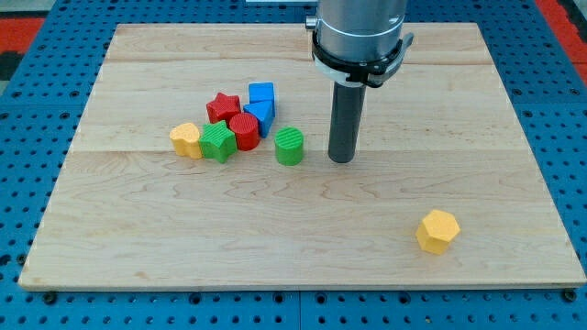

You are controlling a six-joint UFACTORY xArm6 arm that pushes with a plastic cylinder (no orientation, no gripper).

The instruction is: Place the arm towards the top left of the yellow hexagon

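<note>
While no writing shows, my tip [341, 159] sits upper-left of yellow hexagon [437, 230], well apart.

The place looks like a robotics lab or test bench. A pale wooden board [303, 211] lies flat on a blue perforated base [550, 101] with a regular grid of holes, of the kind used for bolting down equipment. A grey metal arm [359, 27] with a black collar comes down from the view's top and ends in a dark rod [344, 124]. Small moulded plastic blocks in plain colours lie on the board, such as a yellow hexagon [437, 230]. Red panels [23, 23] show at the top corners.
</note>
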